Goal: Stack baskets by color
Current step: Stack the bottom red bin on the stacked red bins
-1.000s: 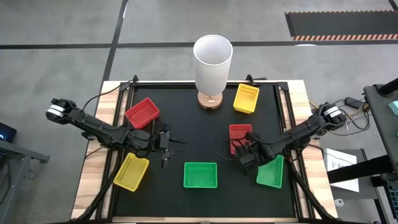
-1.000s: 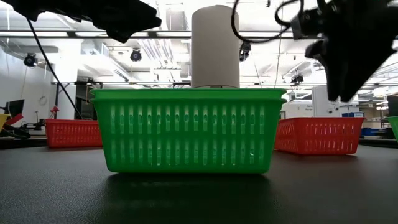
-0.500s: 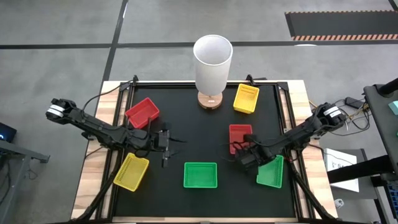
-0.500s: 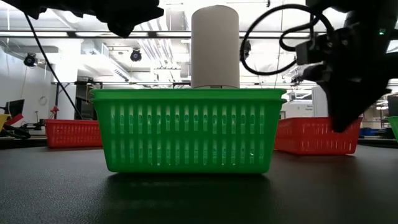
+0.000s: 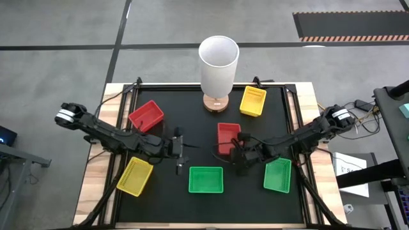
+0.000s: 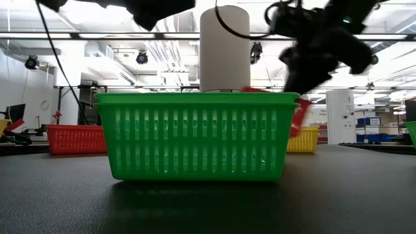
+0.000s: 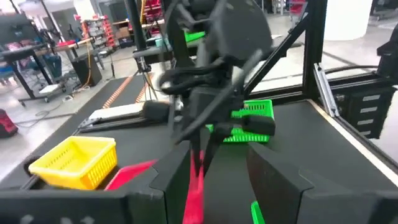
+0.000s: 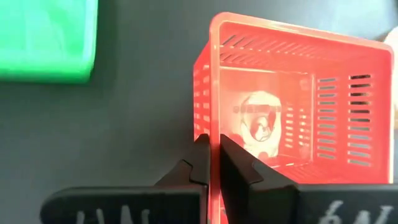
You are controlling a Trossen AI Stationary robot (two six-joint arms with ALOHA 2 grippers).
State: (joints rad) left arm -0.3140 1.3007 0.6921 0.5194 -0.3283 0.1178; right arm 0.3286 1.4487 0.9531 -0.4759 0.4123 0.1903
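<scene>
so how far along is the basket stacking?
Early, by what shows. Done: no finished stack visible; five baskets sit singly on the mat. In hand: the right pincer is shut on the rim of a red basket, lifted and tilted in the low view. The left pincer hangs open mid-table. Left: join it to the other red basket, then pair the yellows and greens.

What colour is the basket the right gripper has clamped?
Red basket, clearest in the right wrist view.
</scene>
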